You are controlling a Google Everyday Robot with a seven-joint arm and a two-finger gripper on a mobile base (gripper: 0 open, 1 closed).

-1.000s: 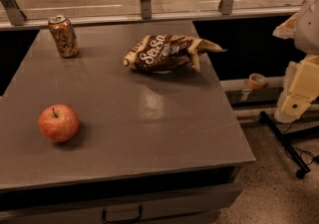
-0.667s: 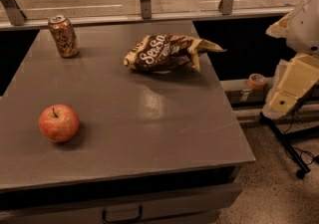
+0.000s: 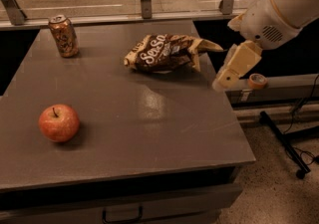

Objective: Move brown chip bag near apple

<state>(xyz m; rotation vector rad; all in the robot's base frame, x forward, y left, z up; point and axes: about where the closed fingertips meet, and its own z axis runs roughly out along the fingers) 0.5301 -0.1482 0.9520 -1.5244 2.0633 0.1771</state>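
At the front left of your grey table (image 3: 149, 118) sat the apple (image 3: 59, 122), a soda can (image 3: 64, 35) behind it at the back corner. Toward the back middle lay the brown chip bag (image 3: 167, 52), well apart from the apple; your gripper (image 3: 223, 79) hung just right of it, wide open

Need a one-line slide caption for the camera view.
Gripper at right edge of table, near chip bag; apple front left, can back left.

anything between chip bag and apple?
Nothing: bare table from bag to apple, per the camera view. The can sits back left, off that line. The hand hovers right of the bag.
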